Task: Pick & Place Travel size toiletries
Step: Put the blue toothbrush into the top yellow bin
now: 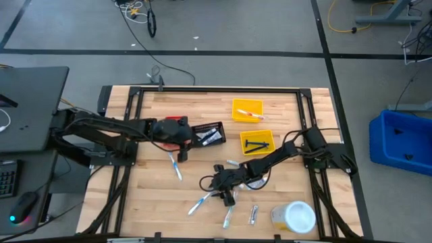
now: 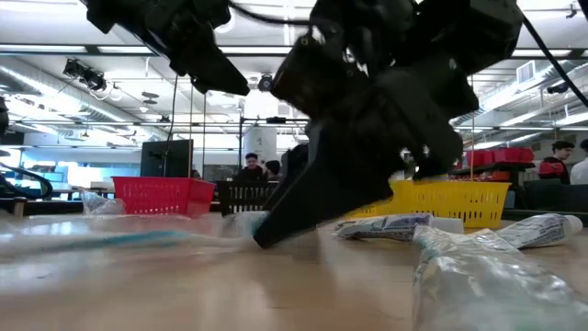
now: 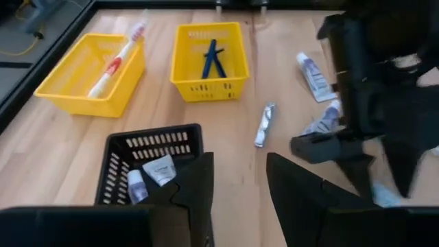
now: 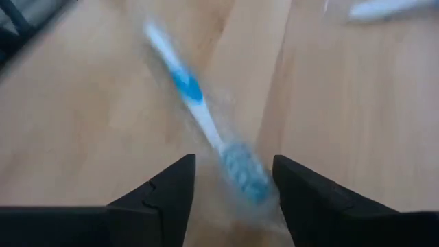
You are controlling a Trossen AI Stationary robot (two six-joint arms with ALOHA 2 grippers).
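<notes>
1. A wooden table (image 1: 152, 202) is seen from above, with toiletries scattered over its middle and near edge.
2. The right gripper (image 4: 232, 195) is lowered over a blue-and-white toothbrush (image 4: 199, 113) near the table's middle; its fingers are spread, with the brush head lying between them, not yet pinched.
3. The left gripper (image 3: 236, 199) is held above a black bin (image 3: 147, 165) toward the left of the table, fingers spread and nothing gripped. Small tubes are seen already inside that bin.
4. Two yellow bins (image 1: 247, 111) are placed toward the far edge: one holds a toothbrush, the other dark sticks.
5. A big jar (image 1: 294, 216) stands by the near right corner.
6. Risk, as judged: the toothbrush lies slantwise across the fingers, so it may be pinched at the bristles only and swing or slip out when lifted.
7. Other toothbrushes (image 1: 175, 165) and sachets lie near, and may be nudged.
8. Open room is left along the near left corner; the two arms are close, so a collision is possible over the middle.
</notes>
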